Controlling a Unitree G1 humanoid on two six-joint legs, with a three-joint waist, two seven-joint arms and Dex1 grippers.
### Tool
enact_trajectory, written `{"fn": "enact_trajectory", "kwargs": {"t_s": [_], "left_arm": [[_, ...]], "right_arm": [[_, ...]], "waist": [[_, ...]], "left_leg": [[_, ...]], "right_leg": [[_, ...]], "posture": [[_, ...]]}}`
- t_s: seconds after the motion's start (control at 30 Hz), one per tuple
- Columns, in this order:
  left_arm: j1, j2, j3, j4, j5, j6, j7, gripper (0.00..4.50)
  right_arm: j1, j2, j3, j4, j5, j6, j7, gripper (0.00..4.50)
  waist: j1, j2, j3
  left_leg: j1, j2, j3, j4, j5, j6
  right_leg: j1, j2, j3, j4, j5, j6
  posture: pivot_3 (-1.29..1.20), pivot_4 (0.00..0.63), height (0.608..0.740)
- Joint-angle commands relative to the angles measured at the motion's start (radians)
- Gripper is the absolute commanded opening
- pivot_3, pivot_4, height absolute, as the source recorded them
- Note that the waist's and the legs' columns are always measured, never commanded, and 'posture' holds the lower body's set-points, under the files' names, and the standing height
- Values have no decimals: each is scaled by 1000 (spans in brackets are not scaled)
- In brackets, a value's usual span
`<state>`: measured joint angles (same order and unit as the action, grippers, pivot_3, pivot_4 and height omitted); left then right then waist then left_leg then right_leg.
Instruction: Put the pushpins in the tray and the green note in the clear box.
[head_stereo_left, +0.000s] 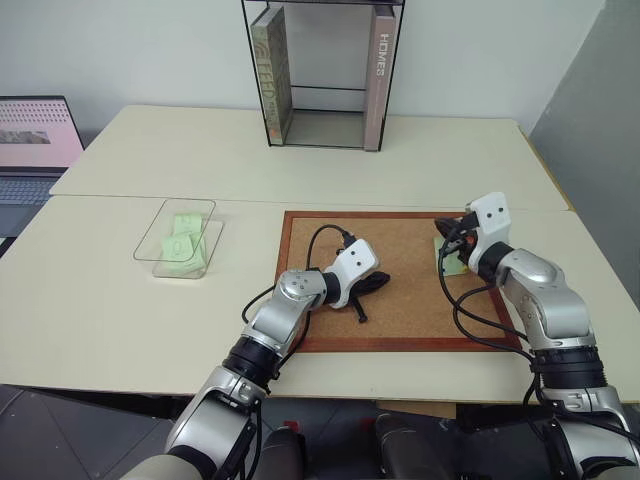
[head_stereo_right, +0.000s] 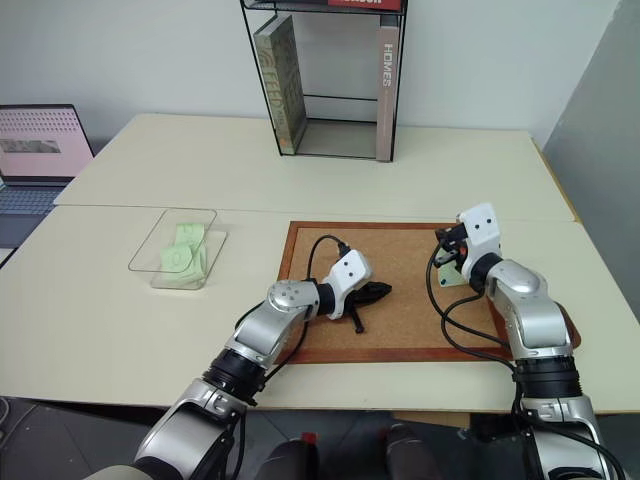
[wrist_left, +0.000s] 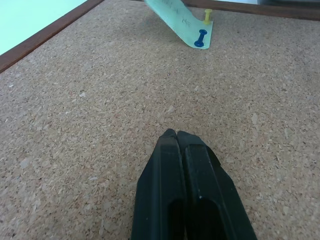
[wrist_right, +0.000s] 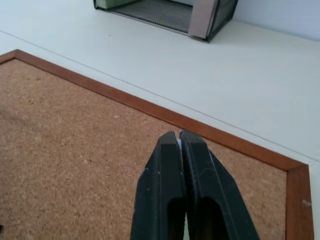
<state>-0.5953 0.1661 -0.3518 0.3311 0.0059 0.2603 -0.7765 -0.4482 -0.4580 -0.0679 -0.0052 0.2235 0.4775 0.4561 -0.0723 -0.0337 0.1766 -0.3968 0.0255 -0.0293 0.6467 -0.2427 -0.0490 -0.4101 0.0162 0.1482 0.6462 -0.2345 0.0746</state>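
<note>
The green note lies at the right end of the cork board, with one end curling up. A blue pushpin and a yellow pushpin stand at its lower end. My right gripper hovers just above the note, shut, with a small pale bit that looks like a pushpin pinched at its tips. My left gripper rests shut and empty on the middle of the board. The clear box sits on the left with green slips inside. The tray's reddish rim peeks out beside my right forearm.
A black-framed stand with books stands at the back of the table. A laptop is at the far left. Cables loop over the cork board near both wrists. A seam runs across the table behind the board.
</note>
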Motion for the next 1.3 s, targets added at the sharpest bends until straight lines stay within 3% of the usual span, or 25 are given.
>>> {"fn": "enact_trajectory", "kwargs": {"t_s": [0.03, 0.23, 0.53, 0.8, 1.07, 1.3], "left_arm": [[17, -3, -32, 18, 25, 21, -3, 0], [34, -3, -43, 0, 29, 19, -5, 0], [21, -9, -51, 20, 39, -5, -14, 0], [26, -8, -60, 8, 46, -9, -21, 0], [24, -7, -54, 13, 52, -14, -20, 0], [30, 0, -50, 12, 53, -16, -19, 0]], "right_arm": [[73, -61, -129, -234, 45, 100, -33, 25], [351, -164, -264, -502, 36, 216, -29, 25], [692, -262, -382, -543, -80, 213, -17, 25], [727, -241, -368, -487, -97, 183, -25, 25], [691, -231, -350, -441, -97, 203, -25, 1605], [639, -226, -408, -485, -57, 214, -26, 2942]], "waist": [[4, 0, 0], [16, 1, -1], [14, 3, -2], [13, 2, -3], [14, 2, -2], [14, 2, -2]], "left_leg": [[-1, 0, 0, 0, 0, 0], [-1, 0, -2, -1, 0, 0], [3, 0, 2, 0, 0, 0], [4, 0, 3, 0, 0, 0], [4, 0, 3, -1, 0, 0], [4, 0, 3, -1, 0, 0]], "right_leg": [[0, 0, 0, 0, 0, 0], [0, 0, -1, -1, -2, 0], [2, 0, 2, -1, -5, -6], [2, 0, 3, -1, -5, -6], [2, 0, 3, -2, -5, -6], [2, 0, 3, -2, -5, -6]], "posture": [[0, 150, 740], [0, 150, 740], [0, 150, 740], [0, 150, 740], [0, 150, 740], [0, 150, 740]]}}
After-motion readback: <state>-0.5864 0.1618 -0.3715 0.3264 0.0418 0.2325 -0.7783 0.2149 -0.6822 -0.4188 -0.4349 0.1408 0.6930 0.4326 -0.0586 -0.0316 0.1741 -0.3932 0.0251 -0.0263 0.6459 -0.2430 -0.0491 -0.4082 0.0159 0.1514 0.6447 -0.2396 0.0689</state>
